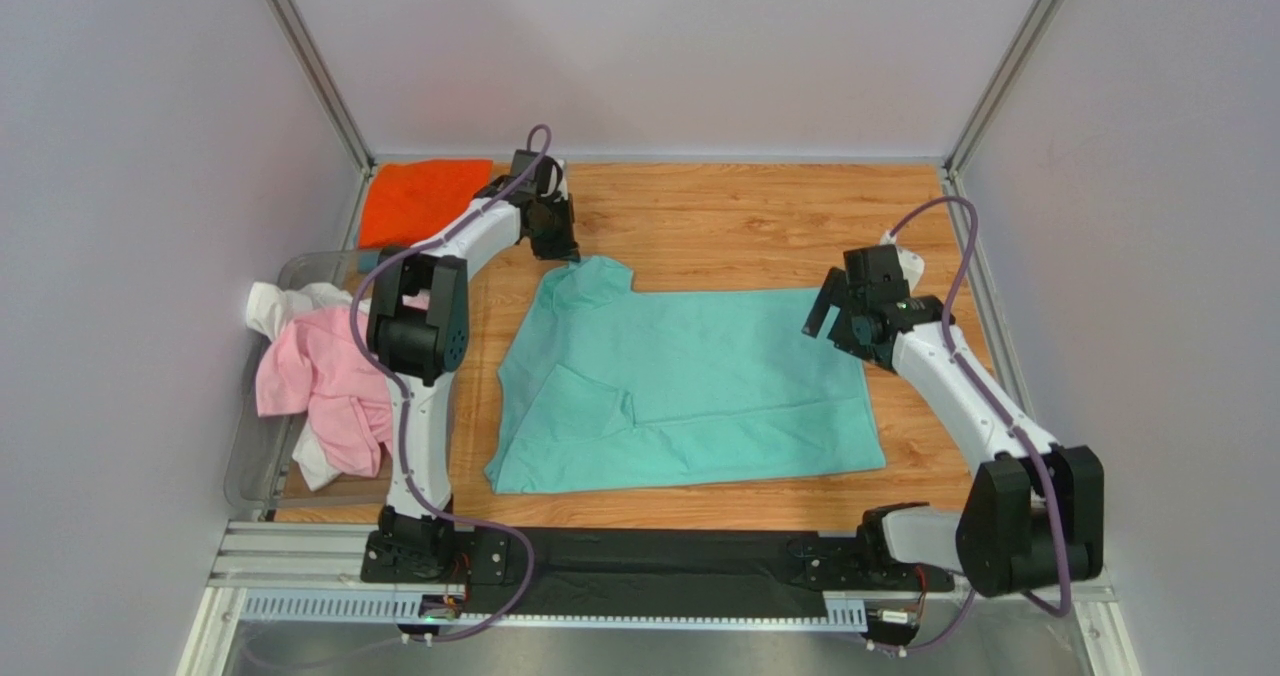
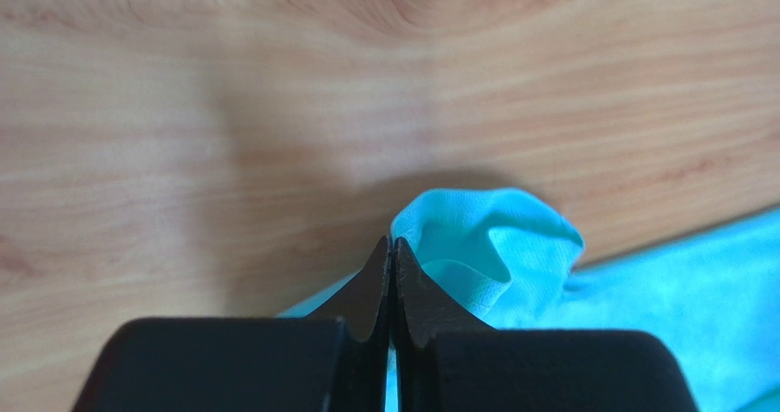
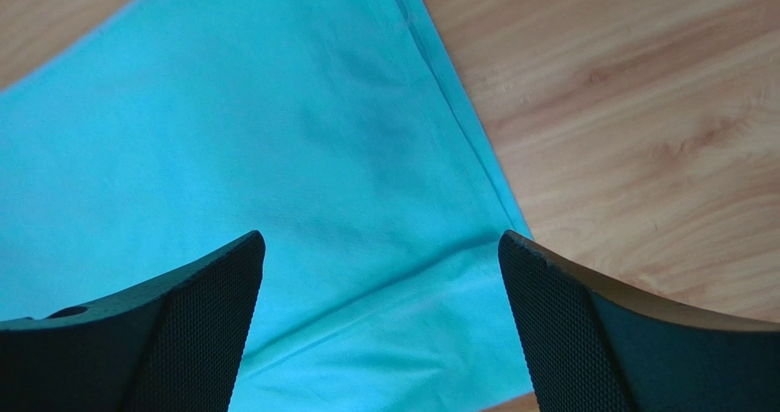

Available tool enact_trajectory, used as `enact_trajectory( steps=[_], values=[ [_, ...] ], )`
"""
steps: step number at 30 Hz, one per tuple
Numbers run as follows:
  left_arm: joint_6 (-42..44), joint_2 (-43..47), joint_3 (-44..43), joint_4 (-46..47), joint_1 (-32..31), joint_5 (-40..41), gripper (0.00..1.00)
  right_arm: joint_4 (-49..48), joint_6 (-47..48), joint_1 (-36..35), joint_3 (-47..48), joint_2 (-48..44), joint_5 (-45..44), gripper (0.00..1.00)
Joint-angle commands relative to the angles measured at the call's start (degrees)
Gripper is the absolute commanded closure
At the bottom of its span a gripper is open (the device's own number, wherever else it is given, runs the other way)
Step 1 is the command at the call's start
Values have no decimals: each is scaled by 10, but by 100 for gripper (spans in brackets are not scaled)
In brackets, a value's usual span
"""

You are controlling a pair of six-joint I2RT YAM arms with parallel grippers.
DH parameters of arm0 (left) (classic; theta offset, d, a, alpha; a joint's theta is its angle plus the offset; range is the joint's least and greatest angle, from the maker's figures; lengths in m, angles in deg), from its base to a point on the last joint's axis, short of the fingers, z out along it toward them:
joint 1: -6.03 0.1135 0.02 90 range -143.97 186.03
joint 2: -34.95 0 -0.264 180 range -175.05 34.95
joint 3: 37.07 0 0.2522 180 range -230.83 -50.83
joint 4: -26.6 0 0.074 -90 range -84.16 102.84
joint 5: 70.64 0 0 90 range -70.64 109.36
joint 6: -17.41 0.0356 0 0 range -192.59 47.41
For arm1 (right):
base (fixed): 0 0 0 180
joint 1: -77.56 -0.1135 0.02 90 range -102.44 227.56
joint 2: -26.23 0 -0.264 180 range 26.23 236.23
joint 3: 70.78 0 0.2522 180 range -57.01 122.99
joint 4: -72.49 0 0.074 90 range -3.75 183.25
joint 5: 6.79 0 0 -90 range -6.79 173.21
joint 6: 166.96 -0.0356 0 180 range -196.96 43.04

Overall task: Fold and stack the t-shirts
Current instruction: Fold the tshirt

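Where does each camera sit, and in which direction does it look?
Top external: above and behind the bases, looking down on the table, mint-green t-shirt, left arm and right arm.
Left wrist: on the left arm, looking down past shut left jaws pinching a shirt fold.
Right wrist: on the right arm, looking down between open right jaws at the shirt's hem.
Shared: all show this shirt on wood.

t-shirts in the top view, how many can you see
4: mint-green t-shirt spread mid-table, orange t-shirt at the far left corner, pink t-shirt and white t-shirt heaped in the clear bin at left. More may be hidden in that heap.
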Motion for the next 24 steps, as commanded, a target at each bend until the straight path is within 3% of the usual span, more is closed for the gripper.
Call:
enact_trajectory(
  steps=[1, 6, 17, 24],
  values=[
    [38, 83, 40, 50, 0, -29, 100, -33, -3, 14, 83, 67, -11, 0],
    [55, 147, 103, 75, 0, -74, 100, -26, -3, 27, 191, 190, -18, 1],
    [64, 193, 170, 58, -1, -76, 100, 38, 20, 40, 435, 450, -52, 7],
    [51, 208, 202, 66, -1, -105, 100, 50, 23, 43, 440, 492, -76, 13]
  ],
)
